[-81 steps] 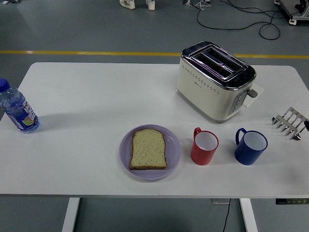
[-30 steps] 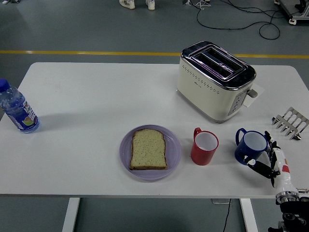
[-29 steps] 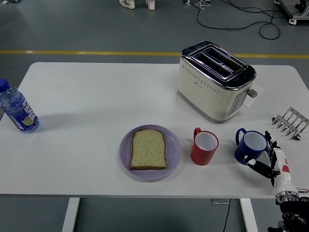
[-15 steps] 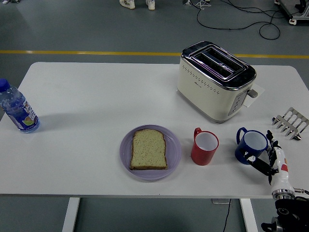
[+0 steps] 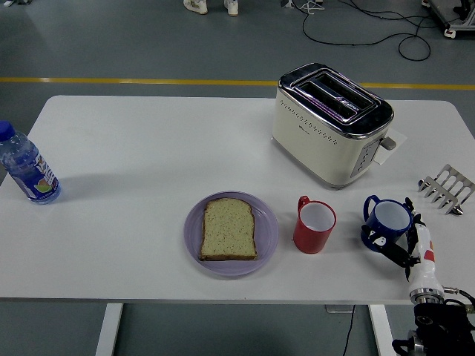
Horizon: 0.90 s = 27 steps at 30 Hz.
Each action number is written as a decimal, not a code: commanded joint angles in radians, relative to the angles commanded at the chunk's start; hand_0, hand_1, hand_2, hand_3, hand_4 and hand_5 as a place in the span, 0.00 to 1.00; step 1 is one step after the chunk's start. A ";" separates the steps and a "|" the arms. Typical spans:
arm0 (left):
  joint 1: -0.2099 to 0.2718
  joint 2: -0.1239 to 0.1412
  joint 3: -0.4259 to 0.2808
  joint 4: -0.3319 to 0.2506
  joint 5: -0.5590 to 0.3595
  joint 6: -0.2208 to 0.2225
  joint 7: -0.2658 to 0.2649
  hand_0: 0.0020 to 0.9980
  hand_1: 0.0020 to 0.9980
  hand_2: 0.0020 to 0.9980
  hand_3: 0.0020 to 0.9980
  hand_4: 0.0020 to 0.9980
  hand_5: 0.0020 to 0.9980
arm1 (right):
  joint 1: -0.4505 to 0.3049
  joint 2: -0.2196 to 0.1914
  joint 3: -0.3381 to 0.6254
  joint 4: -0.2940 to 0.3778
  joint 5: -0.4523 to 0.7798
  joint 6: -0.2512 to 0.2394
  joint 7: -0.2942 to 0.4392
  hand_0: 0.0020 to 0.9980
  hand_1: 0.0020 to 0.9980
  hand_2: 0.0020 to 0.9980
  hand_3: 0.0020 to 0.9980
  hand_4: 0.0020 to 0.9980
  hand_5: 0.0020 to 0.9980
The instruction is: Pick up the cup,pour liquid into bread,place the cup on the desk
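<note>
The right hand (image 5: 404, 241) comes up from the near right corner, its dark fingers (image 5: 390, 248) wrapped against the glossy blue mug (image 5: 387, 223), though I cannot tell if the grip is firm. The mug stands upright on the white tabletop (image 5: 148, 148), right of the red mug (image 5: 314, 225). The porous bread slice (image 5: 229, 229) lies flat on a lilac plate (image 5: 269, 230), ready for pouring.

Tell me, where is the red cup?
In the head view the red cup stands upright on the white table, right of centre near the front edge. The purple plate with the bread is on its left, the blue cup on its right.
</note>
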State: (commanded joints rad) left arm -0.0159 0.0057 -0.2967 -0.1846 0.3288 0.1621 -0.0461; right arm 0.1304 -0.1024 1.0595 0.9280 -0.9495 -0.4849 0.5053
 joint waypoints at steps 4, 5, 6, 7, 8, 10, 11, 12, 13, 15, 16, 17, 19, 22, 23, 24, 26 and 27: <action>0.000 -0.001 -0.001 0.000 -0.001 0.000 0.000 0.65 0.64 0.64 0.53 0.30 0.76 | 0.010 0.003 -0.007 -0.016 0.013 -0.004 0.008 0.98 0.87 0.96 1.00 1.00 0.15; 0.000 -0.001 -0.001 0.000 -0.001 0.000 0.000 0.65 0.64 0.64 0.53 0.30 0.76 | 0.011 0.003 -0.008 -0.017 0.013 -0.004 0.008 0.98 0.87 0.96 1.00 1.00 0.15; 0.000 -0.002 -0.001 0.000 -0.001 0.000 0.000 0.65 0.64 0.64 0.53 0.30 0.76 | 0.015 0.004 -0.011 -0.023 0.022 -0.004 0.012 0.98 0.87 0.96 1.00 1.00 0.15; 0.000 -0.002 0.000 0.000 -0.001 0.000 0.000 0.65 0.64 0.64 0.53 0.30 0.76 | 0.021 0.006 -0.012 -0.031 0.033 -0.005 0.017 0.98 0.87 0.96 1.00 1.00 0.15; 0.000 -0.002 0.000 0.000 -0.002 0.000 0.000 0.65 0.64 0.64 0.53 0.30 0.76 | 0.023 0.006 -0.012 -0.034 0.037 -0.006 0.019 0.96 0.84 0.95 1.00 1.00 0.14; -0.001 -0.002 -0.001 -0.001 -0.002 0.000 -0.001 0.65 0.64 0.64 0.53 0.30 0.76 | 0.028 0.008 -0.012 -0.042 0.048 -0.009 0.027 0.96 0.84 0.95 1.00 1.00 0.14; -0.001 -0.003 -0.001 0.000 -0.002 0.000 -0.001 0.65 0.64 0.64 0.53 0.30 0.76 | 0.033 0.009 -0.016 -0.048 0.062 -0.010 0.036 0.96 0.84 0.95 1.00 1.00 0.14; -0.001 -0.003 -0.001 0.000 -0.002 0.000 -0.001 0.65 0.64 0.64 0.53 0.30 0.76 | 0.034 0.009 -0.017 -0.050 0.066 -0.011 0.038 0.96 0.84 0.95 1.00 1.00 0.14; -0.002 -0.003 -0.001 0.000 -0.002 0.000 -0.001 0.65 0.64 0.64 0.53 0.30 0.76 | 0.037 0.010 -0.020 -0.054 0.074 -0.012 0.044 0.96 0.84 0.95 1.00 1.00 0.14; -0.002 -0.003 -0.002 -0.001 -0.001 0.000 -0.001 0.65 0.64 0.64 0.53 0.30 0.77 | 0.042 0.012 -0.025 -0.062 0.092 -0.014 0.055 0.93 0.81 0.93 1.00 0.99 0.13; -0.002 -0.003 -0.002 -0.001 -0.001 0.000 -0.001 0.65 0.64 0.64 0.53 0.30 0.77 | 0.042 0.012 -0.026 -0.064 0.095 -0.015 0.056 0.93 0.81 0.93 1.00 0.99 0.13; -0.002 -0.004 -0.003 -0.001 -0.002 0.000 -0.001 0.65 0.64 0.64 0.53 0.30 0.77 | 0.046 0.013 -0.030 -0.070 0.107 -0.016 0.061 0.93 0.81 0.93 1.00 0.99 0.13; -0.002 -0.004 -0.004 -0.001 -0.002 0.000 -0.001 0.65 0.64 0.64 0.53 0.30 0.77 | 0.051 0.014 -0.038 -0.081 0.130 -0.017 0.068 0.93 0.81 0.93 1.00 0.99 0.13; -0.002 -0.005 -0.003 -0.001 -0.002 0.000 0.000 0.65 0.64 0.64 0.53 0.29 0.77 | 0.058 0.015 -0.050 -0.094 0.159 -0.015 0.083 0.89 0.75 0.86 0.95 0.98 0.14; -0.002 -0.005 -0.003 -0.001 -0.002 0.000 0.000 0.65 0.64 0.64 0.53 0.29 0.77 | 0.059 0.016 -0.052 -0.096 0.163 -0.015 0.086 0.89 0.75 0.86 0.95 0.98 0.14; -0.002 -0.005 -0.003 -0.001 -0.002 0.000 0.000 0.65 0.64 0.64 0.53 0.29 0.77 | 0.061 0.016 -0.054 -0.098 0.170 -0.015 0.090 0.89 0.75 0.86 0.95 0.98 0.14; -0.001 -0.006 -0.003 -0.001 -0.003 0.000 0.000 0.65 0.64 0.64 0.53 0.30 0.77 | 0.065 0.017 -0.058 -0.103 0.186 -0.016 0.097 0.80 0.65 0.77 0.84 0.96 0.13; -0.001 -0.006 -0.003 -0.001 -0.003 0.000 0.000 0.65 0.64 0.64 0.53 0.30 0.77 | 0.065 0.017 -0.059 -0.104 0.188 -0.016 0.098 0.80 0.65 0.77 0.84 0.96 0.13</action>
State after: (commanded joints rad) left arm -0.0172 0.0000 -0.2996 -0.1860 0.3261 0.1620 -0.0462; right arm 0.1958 -0.0858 1.0003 0.8241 -0.7611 -0.5009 0.6034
